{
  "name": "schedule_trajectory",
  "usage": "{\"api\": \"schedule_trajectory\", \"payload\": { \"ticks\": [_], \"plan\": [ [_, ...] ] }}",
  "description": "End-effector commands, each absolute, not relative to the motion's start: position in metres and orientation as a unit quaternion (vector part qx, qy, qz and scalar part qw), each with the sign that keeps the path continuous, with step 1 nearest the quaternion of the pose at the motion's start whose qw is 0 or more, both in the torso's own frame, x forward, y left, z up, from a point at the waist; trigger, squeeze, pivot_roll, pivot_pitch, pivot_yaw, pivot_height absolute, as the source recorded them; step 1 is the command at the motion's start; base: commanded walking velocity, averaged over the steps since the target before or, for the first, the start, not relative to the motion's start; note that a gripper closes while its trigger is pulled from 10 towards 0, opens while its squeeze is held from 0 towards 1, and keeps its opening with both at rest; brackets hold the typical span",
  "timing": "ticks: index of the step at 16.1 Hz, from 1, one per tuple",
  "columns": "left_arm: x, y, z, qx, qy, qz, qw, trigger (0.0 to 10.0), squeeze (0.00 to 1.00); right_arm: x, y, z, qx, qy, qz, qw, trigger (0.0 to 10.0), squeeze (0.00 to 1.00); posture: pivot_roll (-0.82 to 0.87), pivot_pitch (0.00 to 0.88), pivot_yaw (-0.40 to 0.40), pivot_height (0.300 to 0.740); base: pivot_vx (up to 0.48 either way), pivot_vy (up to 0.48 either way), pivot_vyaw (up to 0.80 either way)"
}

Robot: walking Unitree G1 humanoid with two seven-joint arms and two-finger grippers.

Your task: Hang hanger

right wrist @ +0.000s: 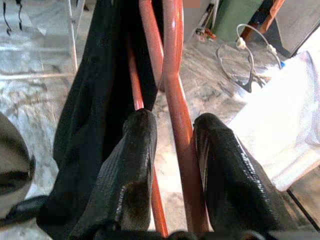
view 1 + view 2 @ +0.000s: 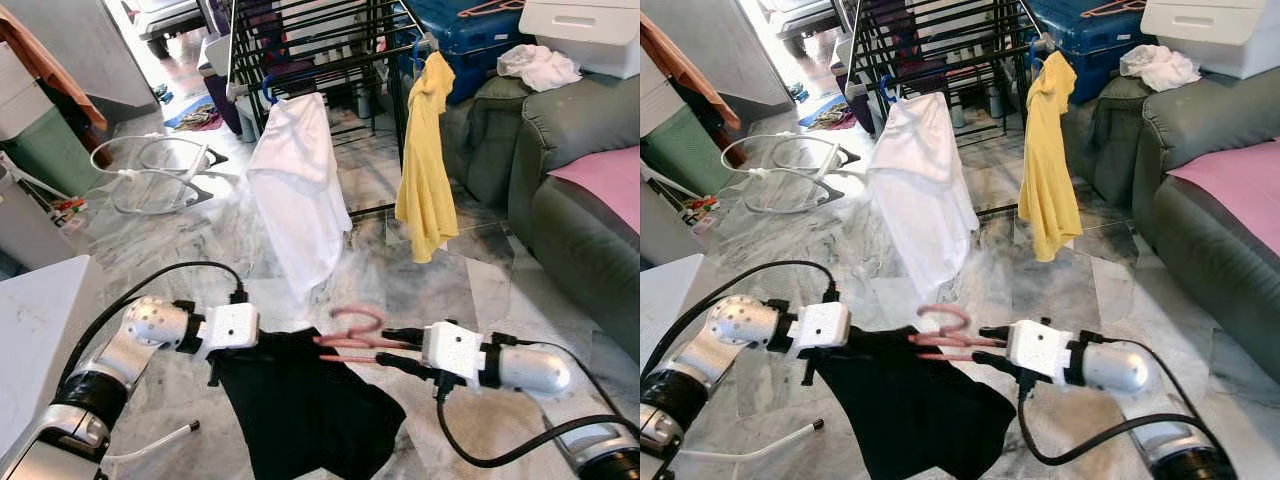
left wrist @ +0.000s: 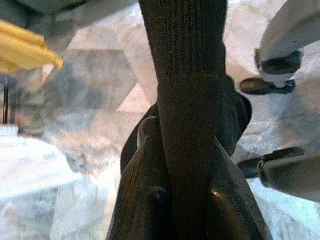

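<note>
A pink hanger point(image 2: 352, 328) carrying a black garment point(image 2: 300, 410) hangs low in front of me between both arms. My left gripper point(image 2: 268, 340) is shut on the garment's ribbed edge point(image 3: 190, 100), its fingers buried in the cloth. From the other side my right gripper point(image 2: 385, 350) is partly open around the hanger, whose two pink rods point(image 1: 177, 125) sit between the black fingers point(image 1: 130, 165). The black drying rack point(image 2: 320, 40) stands further ahead across the marble floor.
A white shirt point(image 2: 300, 190) and a yellow shirt point(image 2: 425, 170) hang on the rack's near rail. A grey-green sofa point(image 2: 580, 170) is at the right, a white counter point(image 2: 40, 320) at the left. A white tubular frame is on the floor.
</note>
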State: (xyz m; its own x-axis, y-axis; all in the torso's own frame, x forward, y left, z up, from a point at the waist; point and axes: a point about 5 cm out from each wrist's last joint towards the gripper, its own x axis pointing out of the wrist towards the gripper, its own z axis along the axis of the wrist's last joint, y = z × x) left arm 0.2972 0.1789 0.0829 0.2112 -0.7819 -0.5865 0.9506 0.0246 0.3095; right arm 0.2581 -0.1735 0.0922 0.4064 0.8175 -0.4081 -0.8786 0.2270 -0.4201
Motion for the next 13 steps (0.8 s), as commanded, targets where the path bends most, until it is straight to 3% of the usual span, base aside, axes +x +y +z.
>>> {"api": "schedule_trajectory", "payload": {
  "ticks": [1, 7, 8, 13],
  "plan": [
    [0.298, 0.202, 0.085, 0.333, 0.136, -0.576, 0.735, 0.0, 0.0, 0.261, -0.17, 0.097, -0.324, 0.042, 0.552, 0.767, 10.0, 1.0, -0.2, 0.0, 0.235, 0.74, 0.0, 0.0, 0.0],
    [0.293, 0.232, 0.074, 0.295, 0.166, -0.503, 0.796, 0.0, 0.0, 0.273, -0.187, 0.114, -0.353, 0.049, 0.525, 0.773, 10.0, 1.0, -0.2, 0.0, 0.227, 0.74, 0.0, 0.0, 0.0],
    [0.292, 0.236, 0.073, 0.257, 0.167, -0.484, 0.82, 0.0, 0.0, 0.276, -0.181, 0.126, -0.33, 0.024, 0.515, 0.791, 10.0, 1.0, -0.2, 0.0, 0.226, 0.74, 0.0, 0.0, 0.0],
    [0.298, 0.239, 0.078, 0.184, 0.146, -0.448, 0.862, 0.0, 0.0, 0.265, -0.147, 0.124, -0.215, 0.001, 0.521, 0.826, 10.0, 1.0, -0.18, 0.0, 0.211, 0.74, 0.0, 0.0, 0.0]
  ]
}}
